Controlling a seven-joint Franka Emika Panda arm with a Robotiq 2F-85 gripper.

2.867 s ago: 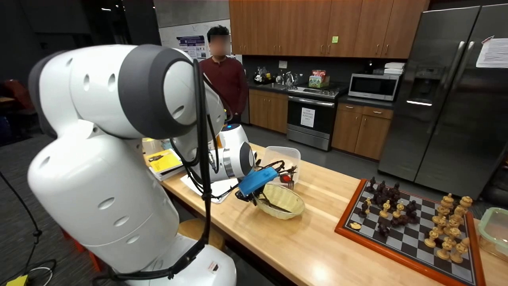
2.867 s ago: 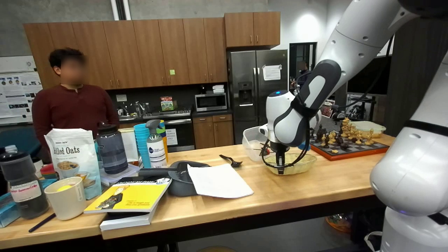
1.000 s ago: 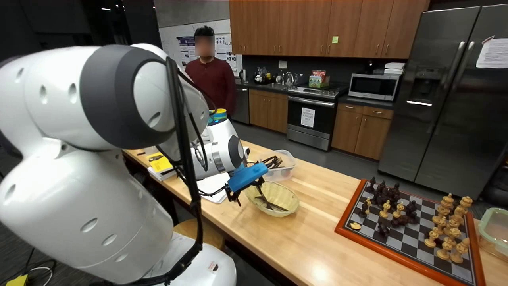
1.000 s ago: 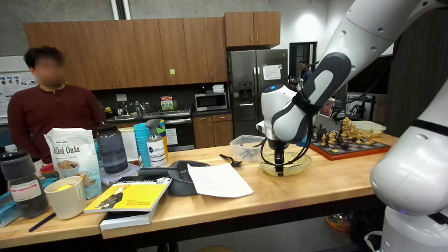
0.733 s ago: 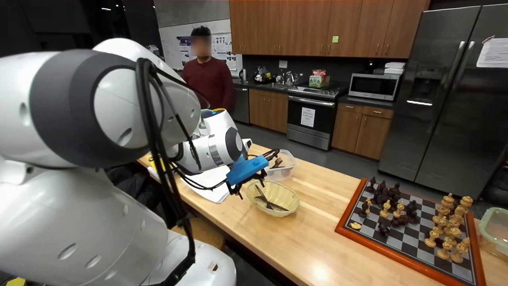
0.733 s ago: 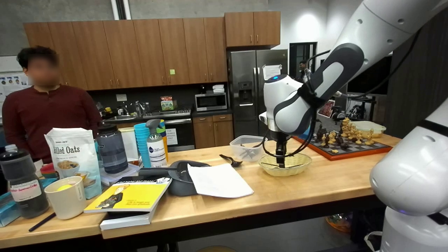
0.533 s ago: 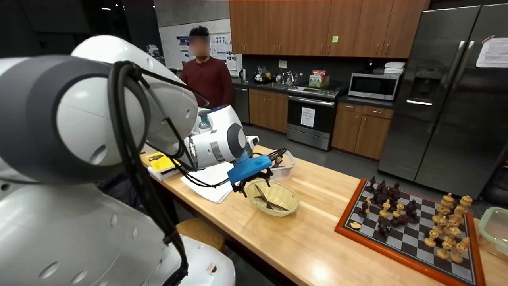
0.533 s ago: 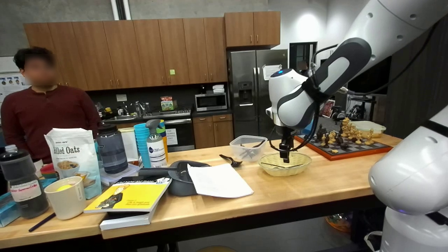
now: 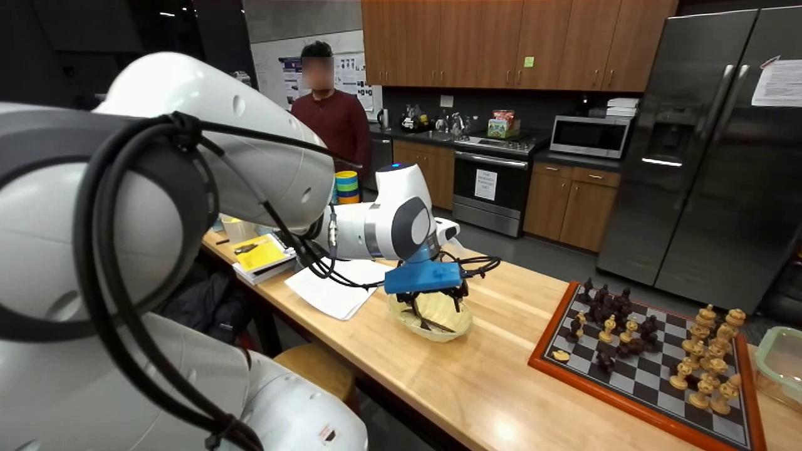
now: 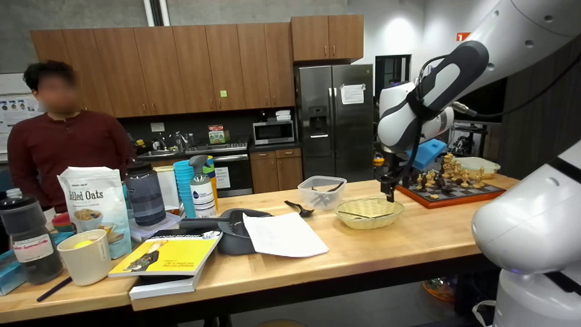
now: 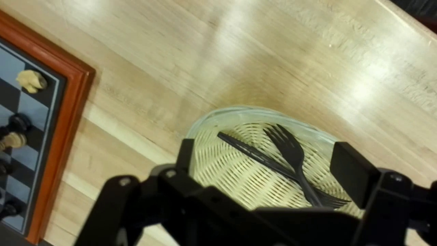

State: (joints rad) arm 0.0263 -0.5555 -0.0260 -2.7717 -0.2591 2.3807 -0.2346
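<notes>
Near left: bag [image 10: 93, 204] lettered "…olled Oats". Middle: wicker basket [image 10: 374, 223], long axis left to right; inside, crossed: top black fork [image 11: 291, 152], tines toward near right; bottom black fork [image 11: 259, 157], handle right, tines left. Above: claw [image 11: 265, 157] spread wide. Right: chessboard [image 11: 67, 126]. Far: oven sign [image 9: 486, 185], "FOR RESEARCH PURPOSES ONLY".

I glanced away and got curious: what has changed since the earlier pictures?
The tool has lifted and swung toward the chessboard, jaws open, holding nothing; whether it gripped the basket earlier I can't tell. The basket slid slightly toward the white paper, and the clear container, tipped before, now sits flat. The chessboard and paper stayed put, and dark forks still lie in the basket.
</notes>
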